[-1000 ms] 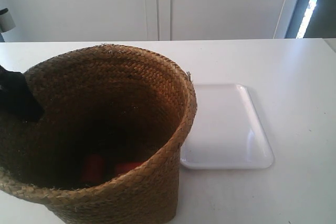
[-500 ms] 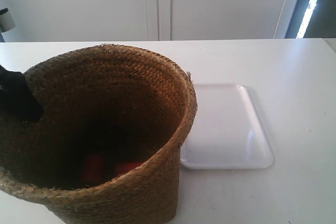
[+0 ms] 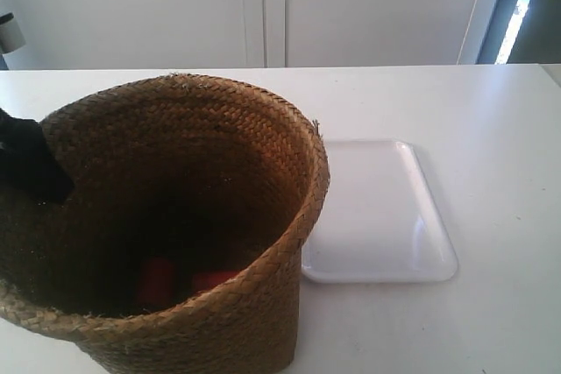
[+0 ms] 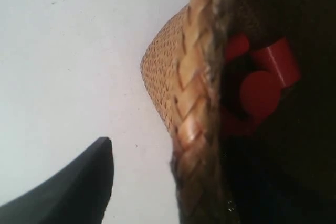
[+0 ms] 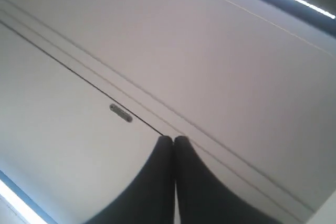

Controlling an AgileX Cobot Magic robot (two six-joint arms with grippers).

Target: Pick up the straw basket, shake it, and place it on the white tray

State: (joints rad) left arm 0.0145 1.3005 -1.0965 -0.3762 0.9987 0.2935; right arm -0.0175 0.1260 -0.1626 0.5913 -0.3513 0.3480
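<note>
Several red pieces (image 3: 158, 282) half-hidden inside straw basket (image 3: 254, 137)

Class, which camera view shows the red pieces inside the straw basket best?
The left wrist view: the red pieces show bright and close past the basket rim. The exterior view shows them dim in the basket's shadowed bottom. The right wrist view shows none.

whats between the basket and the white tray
Nothing shows there: in the exterior view the straw basket hides the view's-left edge of the white tray, with no other thing between them. Whether they touch is hidden.
</note>
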